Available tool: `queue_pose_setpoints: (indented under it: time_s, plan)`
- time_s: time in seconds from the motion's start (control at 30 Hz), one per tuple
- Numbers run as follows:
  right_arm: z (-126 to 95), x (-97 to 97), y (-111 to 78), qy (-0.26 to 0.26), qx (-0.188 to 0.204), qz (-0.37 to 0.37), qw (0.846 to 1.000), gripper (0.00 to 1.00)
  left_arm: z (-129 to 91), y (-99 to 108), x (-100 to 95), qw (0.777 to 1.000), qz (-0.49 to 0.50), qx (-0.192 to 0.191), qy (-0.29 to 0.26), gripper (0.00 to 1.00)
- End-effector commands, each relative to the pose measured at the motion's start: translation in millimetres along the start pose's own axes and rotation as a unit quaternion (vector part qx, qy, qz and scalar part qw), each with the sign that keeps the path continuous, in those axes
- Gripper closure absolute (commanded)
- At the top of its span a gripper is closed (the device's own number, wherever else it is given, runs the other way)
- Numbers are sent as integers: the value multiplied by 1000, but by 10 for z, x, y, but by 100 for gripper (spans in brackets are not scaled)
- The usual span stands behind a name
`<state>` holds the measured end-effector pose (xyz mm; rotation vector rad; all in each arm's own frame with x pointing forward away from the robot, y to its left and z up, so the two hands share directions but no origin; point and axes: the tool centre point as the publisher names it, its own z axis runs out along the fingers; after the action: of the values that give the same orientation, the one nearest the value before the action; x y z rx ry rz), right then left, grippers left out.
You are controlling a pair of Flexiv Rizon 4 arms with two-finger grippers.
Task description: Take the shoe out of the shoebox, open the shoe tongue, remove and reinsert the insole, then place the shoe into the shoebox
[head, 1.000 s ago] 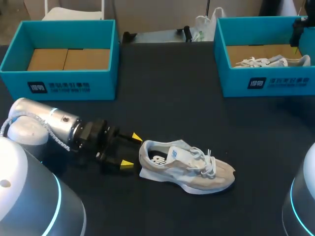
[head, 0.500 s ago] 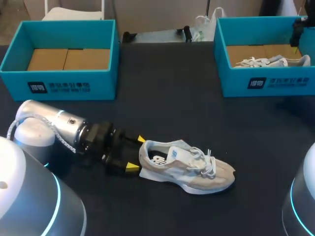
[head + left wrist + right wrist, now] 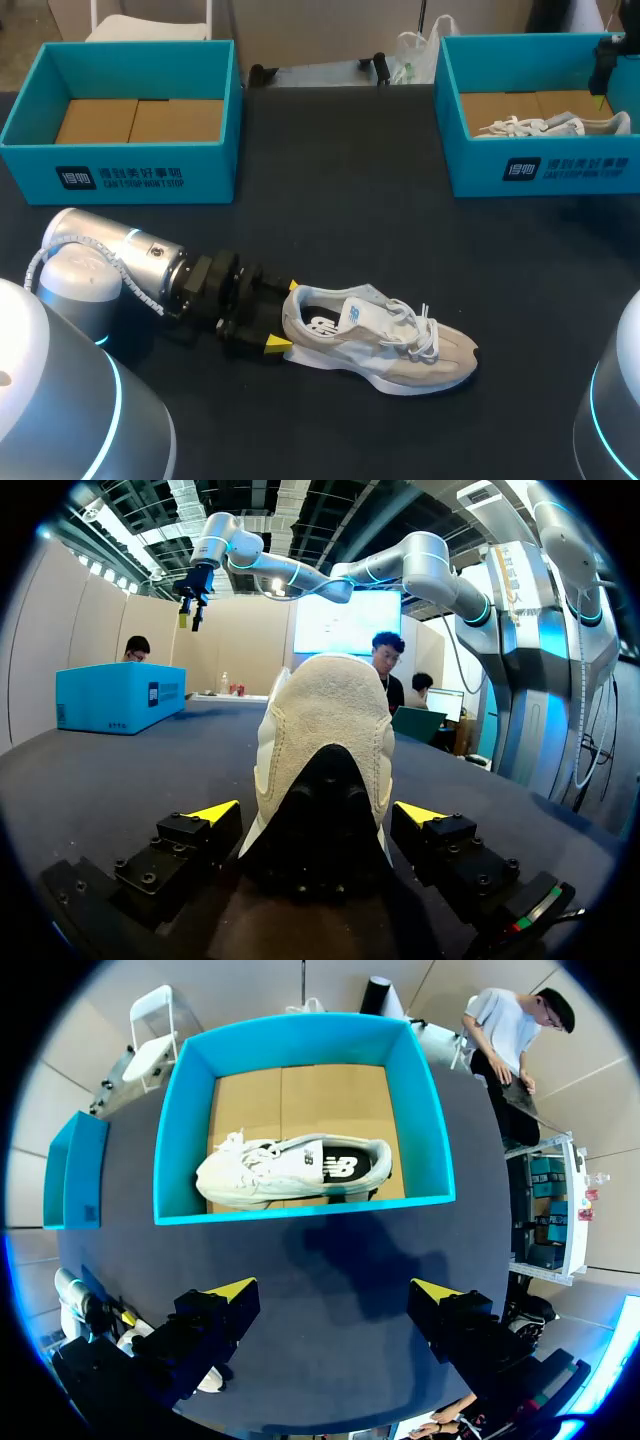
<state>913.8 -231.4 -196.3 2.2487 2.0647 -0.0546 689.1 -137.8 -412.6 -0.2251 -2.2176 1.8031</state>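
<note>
Expect the shoe [image 3: 385,345] to be light and soft: the fabric upper and tongue will likely give under a pinch, while heel and sole look firmer, so take hold at the heel. It rests on the worktop [image 3: 340,200], heel between the spread fingers of your left gripper [image 3: 285,315], which is not clamping it. It's a pale beige sneaker with white laces and a dark insole. Your right gripper [image 3: 335,1298] hangs open above the far shoebox [image 3: 300,1035].
</note>
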Motion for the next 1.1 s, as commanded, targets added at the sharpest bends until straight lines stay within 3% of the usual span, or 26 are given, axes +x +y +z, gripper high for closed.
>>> queue_pose_setpoints:
  time_s: [0.03,1.1]
  plan:
    - [2,2,-11,0,-1,1,1000,0,62,24,-36,1000,-1,0,1,0]
    - [2,2,-11,0,-1,1,1000,0,375,-22,1,999,7,7,32,0]
